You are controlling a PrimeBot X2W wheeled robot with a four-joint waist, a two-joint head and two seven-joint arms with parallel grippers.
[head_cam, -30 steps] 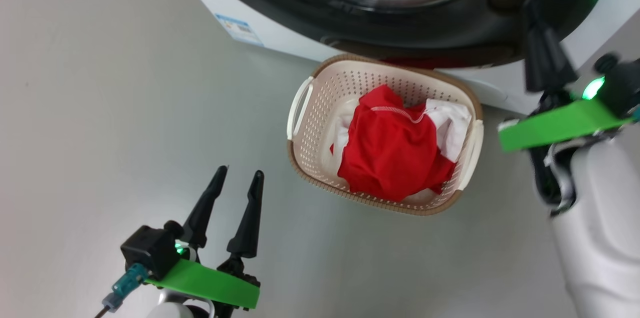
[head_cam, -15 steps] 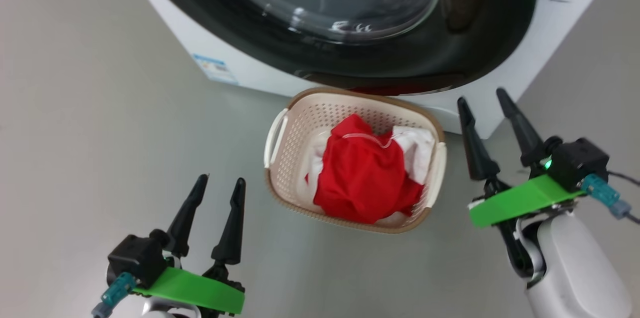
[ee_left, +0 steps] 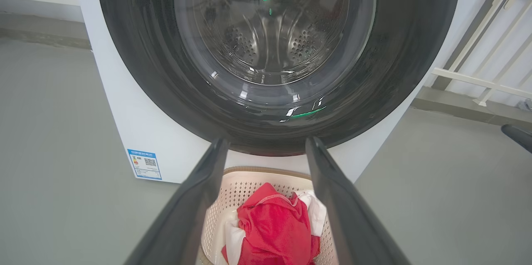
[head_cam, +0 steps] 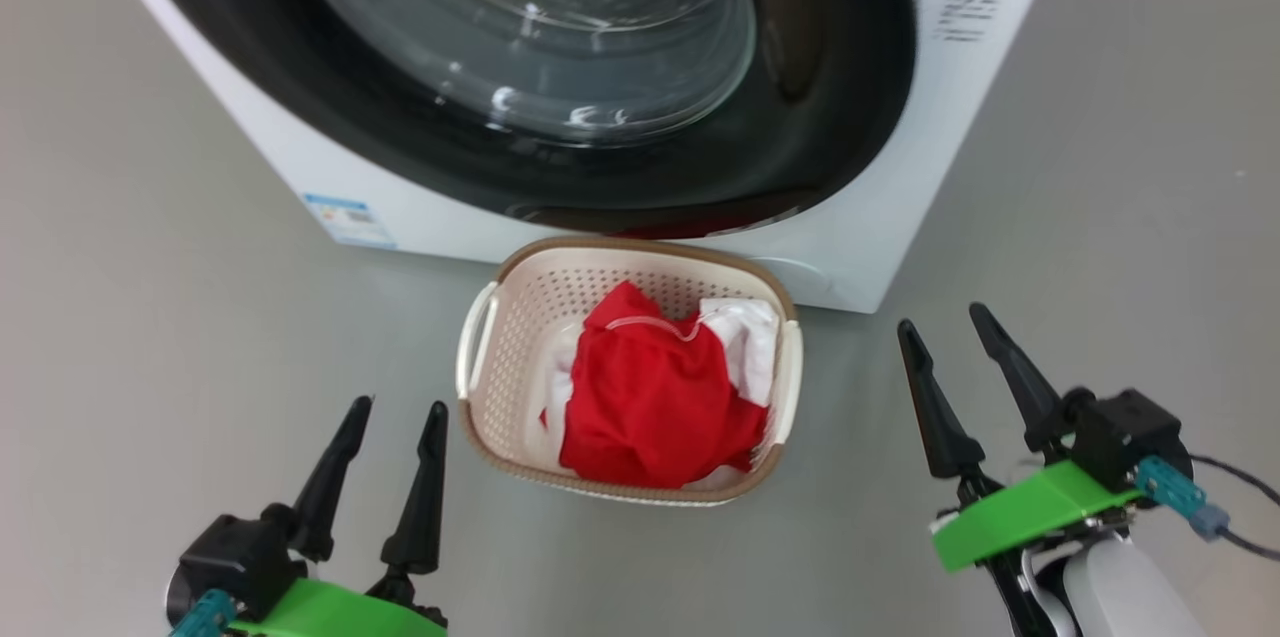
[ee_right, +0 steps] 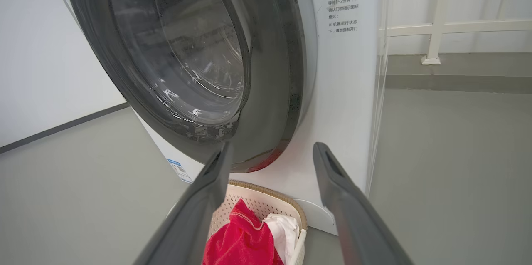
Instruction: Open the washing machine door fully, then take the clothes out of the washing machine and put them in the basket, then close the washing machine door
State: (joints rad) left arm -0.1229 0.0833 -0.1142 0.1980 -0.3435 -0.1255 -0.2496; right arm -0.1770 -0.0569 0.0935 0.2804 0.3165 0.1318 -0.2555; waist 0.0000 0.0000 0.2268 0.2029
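The white washing machine (head_cam: 880,167) stands ahead with its black-rimmed round door (head_cam: 520,27) shut against the front. Through the glass in the left wrist view the steel drum (ee_left: 270,40) looks bare. On the floor before it sits the cream basket (head_cam: 500,337) holding the red and white clothes (head_cam: 650,397). My left gripper (head_cam: 395,409) is open at the lower left, left of the basket. At the lower right, my right gripper (head_cam: 940,322) is open, right of the basket, holding nothing. The basket (ee_left: 232,186) and clothes (ee_right: 245,240) also show between each wrist camera's fingers.
Grey floor (head_cam: 150,317) surrounds the machine and basket. A blue label (head_cam: 350,220) is on the machine's lower left front, printed text (head_cam: 965,12) on its right side. White railing (ee_right: 436,28) stands behind to the right.
The right gripper came down from the door's right rim to the lower right and opened. The head camera pulled back, so machine and basket shifted left and down in the picture.
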